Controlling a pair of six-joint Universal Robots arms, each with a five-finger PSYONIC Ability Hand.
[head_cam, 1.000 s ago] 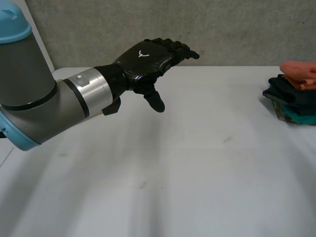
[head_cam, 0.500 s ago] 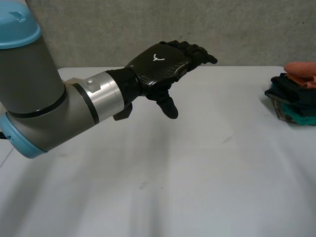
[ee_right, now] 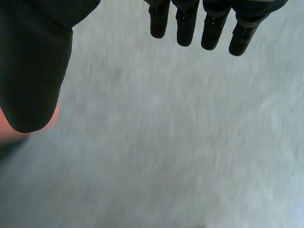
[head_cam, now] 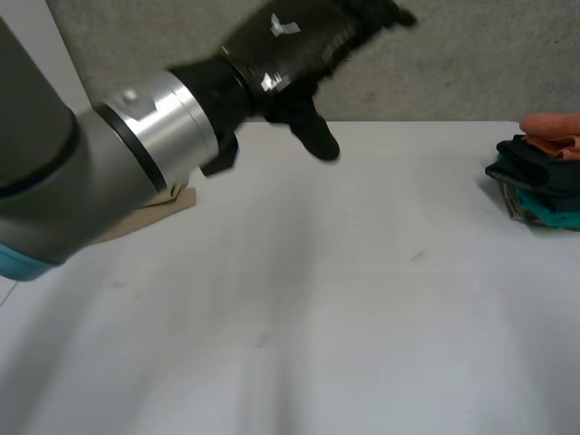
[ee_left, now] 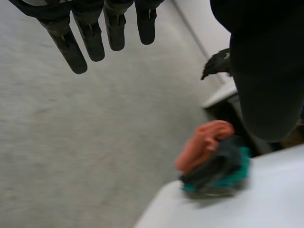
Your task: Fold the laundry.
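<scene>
Left robot hand (head_cam: 290, 45) open, held high; right robot hand (ee_right: 33, 66) open too; orange/dark/teal clothes pile (head_cam: 541, 177) at white desk's (head_cam: 362, 299) right edge.

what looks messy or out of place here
Nothing spilled or damaged. The clothes pile at the table's right edge is lumpy, its orange piece bunched on top. A tan thing lies half hidden behind the left arm.

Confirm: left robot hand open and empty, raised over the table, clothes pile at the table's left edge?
Not quite. The clothes pile sits at the right edge of the table, as the head view shows. The left robot hand is open, empty and raised over the table.
</scene>
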